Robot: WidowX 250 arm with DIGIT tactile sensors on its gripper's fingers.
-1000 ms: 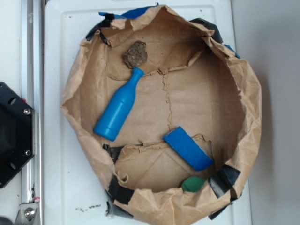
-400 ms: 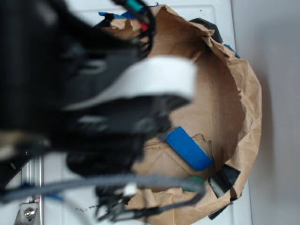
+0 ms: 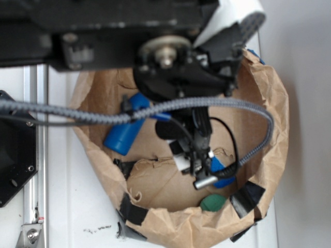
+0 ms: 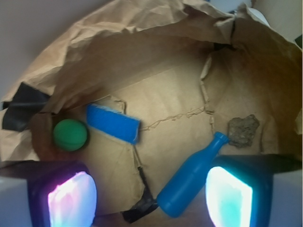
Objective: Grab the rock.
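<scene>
The hand (image 4: 151, 194) hangs spread wide and empty above the crumpled brown paper bag (image 4: 142, 52) on the white worktop (image 3: 72, 206).

In the wrist view its two glowing fingertips (image 4: 71, 198) sit at the lower corners with a broad gap between them, holding nothing. The small lumpy grey-brown rock (image 4: 244, 130) lies on the bag's floor near its right wall in that view, touching the neck end of the blue plastic bottle (image 4: 189, 182), which lies on its side and slants down toward the gap between the fingers. A flat blue rectangular block (image 4: 112, 123) lies left of centre, and just beside it, nearer the bag's left wall, a smooth green ball (image 4: 69, 135). Strips of black tape (image 4: 21, 111) patch the rim. In the exterior view the black arm (image 3: 170, 67) covers the bag's upper half, hiding the rock.
</scene>
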